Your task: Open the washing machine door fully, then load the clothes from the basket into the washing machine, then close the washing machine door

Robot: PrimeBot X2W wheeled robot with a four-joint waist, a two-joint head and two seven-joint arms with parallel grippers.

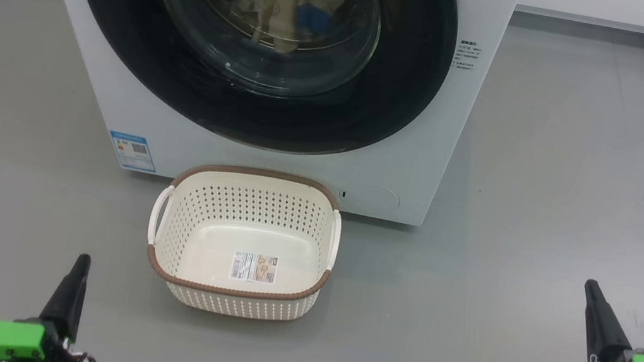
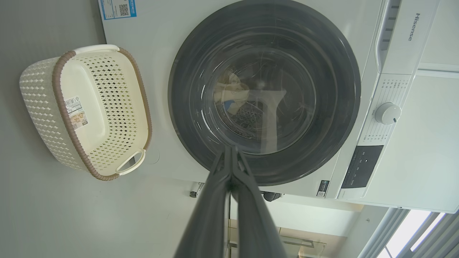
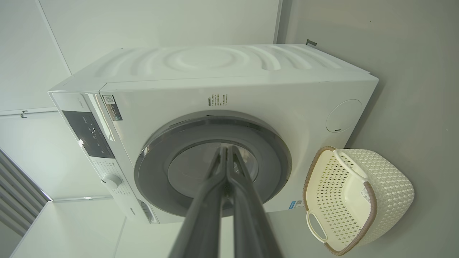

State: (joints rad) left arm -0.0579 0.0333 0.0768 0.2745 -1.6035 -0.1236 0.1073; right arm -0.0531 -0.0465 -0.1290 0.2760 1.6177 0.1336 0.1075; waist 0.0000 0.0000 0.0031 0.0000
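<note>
— Well, which step is the robot on?

— By the look of it, the last one is done. The washing machine door (image 1: 259, 44) sits flush against the white front of the washing machine (image 1: 399, 173). The clothes (image 1: 288, 3) lie inside the drum, pale yellow with a bit of blue, seen through the glass.

— And the basket?

— The basket (image 1: 254, 209) stands on the floor (image 1: 547, 208) just in front of the machine, below the door. It holds nothing; only the label on its bottom shows.

— What about the claws?

— The left claw (image 2: 231, 148) is closed, fingertips pressed together, gripping nothing. The right claw (image 3: 226, 147) is the same. In the head view both hang low at the corners, well apart from the basket and the door, pointing toward the machine.

— So what does the next move call for?

— Little, probably. If the latch has caught, the arms need only rest clear. Whether it has truly caught cannot be told from these views. If not, one closed claw would have to press firmly on the door's black ring until it seats.
</note>
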